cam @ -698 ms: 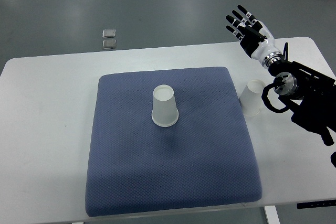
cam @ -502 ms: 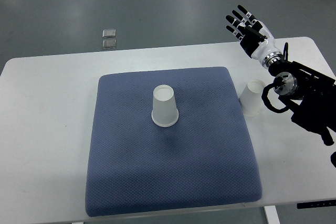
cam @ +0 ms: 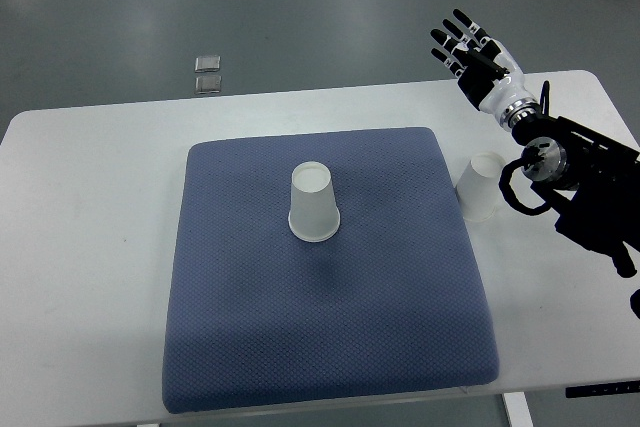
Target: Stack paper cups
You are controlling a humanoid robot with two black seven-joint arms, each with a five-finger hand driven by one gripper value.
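Nothing is stacked yet. The right robot hand (cam: 470, 47) hangs past the counter's (cam: 90, 177) far edge, fingers spread, empty. One paper cup (cam: 314, 203) sits inverted mid blue mat (cam: 330, 327); the second cup (cam: 481, 187) stands just off the mat's right edge. Next, I'd guess, lower and grasp that nearer cup.

Table (cam: 90, 177): a mat (cam: 330, 327) is laid at its centre. On the mat, slightly behind the middle, one paper cup (cam: 314, 203) is set upside down. A second paper cup (cam: 481, 186) is placed inverted on the table, just beside the mat's right edge. The right hand (cam: 468, 45) is held over the table's far right corner, behind the second cup. Two small plates (cam: 208, 74) are seen on the floor beyond the table's far edge, left of centre
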